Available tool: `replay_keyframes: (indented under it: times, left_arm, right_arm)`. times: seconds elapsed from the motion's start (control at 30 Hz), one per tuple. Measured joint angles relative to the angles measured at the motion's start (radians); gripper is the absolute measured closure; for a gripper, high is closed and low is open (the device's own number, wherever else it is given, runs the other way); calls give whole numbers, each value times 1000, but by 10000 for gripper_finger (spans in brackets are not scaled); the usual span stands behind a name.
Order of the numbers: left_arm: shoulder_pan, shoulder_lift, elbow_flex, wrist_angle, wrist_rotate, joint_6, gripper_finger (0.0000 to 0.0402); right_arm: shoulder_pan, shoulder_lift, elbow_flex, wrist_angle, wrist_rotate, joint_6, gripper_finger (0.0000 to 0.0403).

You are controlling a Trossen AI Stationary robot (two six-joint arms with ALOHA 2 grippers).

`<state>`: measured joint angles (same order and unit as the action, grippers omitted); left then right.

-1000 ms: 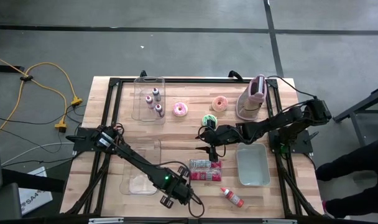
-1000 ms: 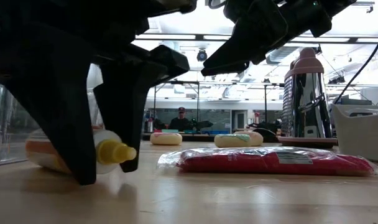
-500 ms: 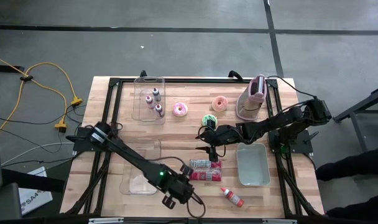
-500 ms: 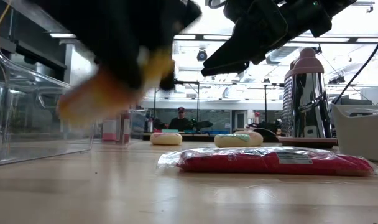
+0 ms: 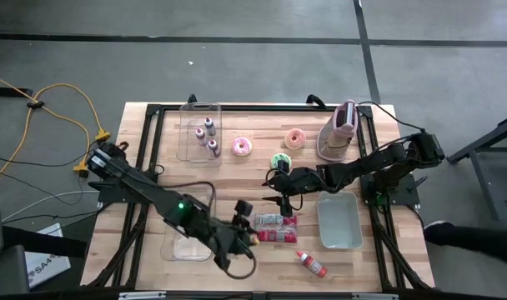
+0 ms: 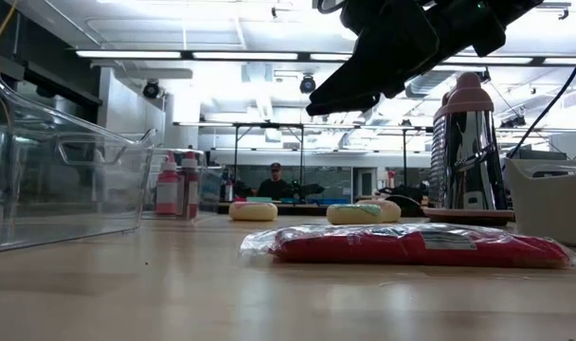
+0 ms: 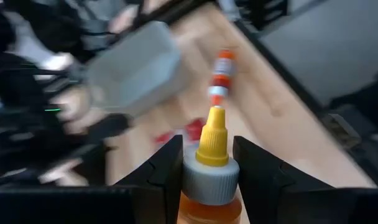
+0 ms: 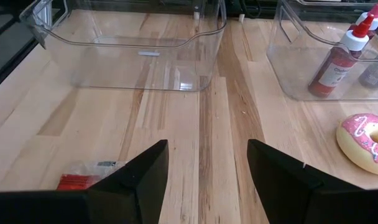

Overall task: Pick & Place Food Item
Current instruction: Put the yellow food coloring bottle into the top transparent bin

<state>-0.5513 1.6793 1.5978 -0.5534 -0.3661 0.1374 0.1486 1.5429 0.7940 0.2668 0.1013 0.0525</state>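
A squeeze bottle (image 7: 211, 186) with an orange body, pale collar and yellow nozzle (image 7: 214, 134) sits between the fingers of my left gripper (image 7: 206, 146), which is shut on it. In the high view that gripper (image 5: 242, 217) hovers near the table's front, beside a red packet (image 5: 274, 227). My right gripper (image 5: 274, 188) hangs open over the table's middle, with nothing between its fingers (image 8: 204, 180). A red-capped bottle (image 5: 310, 264) lies on its side near the front edge. My left gripper pinches the bottle between its two fingers at the pale collar (image 7: 209, 179), just below the yellow nozzle. The bottle lies along the fingers with its nozzle pointing forward past their tips. It is lifted clear of the table.
A clear bin (image 5: 189, 227) stands at the near left and another (image 5: 202, 133), holding small bottles, at the far left. Three donuts (image 5: 242, 147) (image 5: 295, 138) (image 5: 280, 160), a steel pot with a pink top (image 5: 341, 132) and a grey tray (image 5: 338, 220) are on the right half.
My left gripper has risen from the table's near edge with the bottle, lifting it clear and out of the low view. It has tipped from steeply downward toward level and drifted toward the far edge, up to the red packet.
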Motion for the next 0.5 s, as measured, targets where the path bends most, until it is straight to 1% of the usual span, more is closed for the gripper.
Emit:
replay_keyframes:
  times: [0.07,0.3,0.4,0.5]
  left_arm:
    - [14,-20,0,-10,-12,15,285]
    - [95,-90,-34,-17,62,31,285]
    - [143,-141,-90,-9,83,40,285]
    - [191,-212,-196,51,128,57,285]
  right_arm:
    - [0,0,0,0,0,0,196]
    - [0,0,0,0,0,0,196]
    - [0,0,0,0,0,0,196]
    - [0,0,0,0,0,0,196]
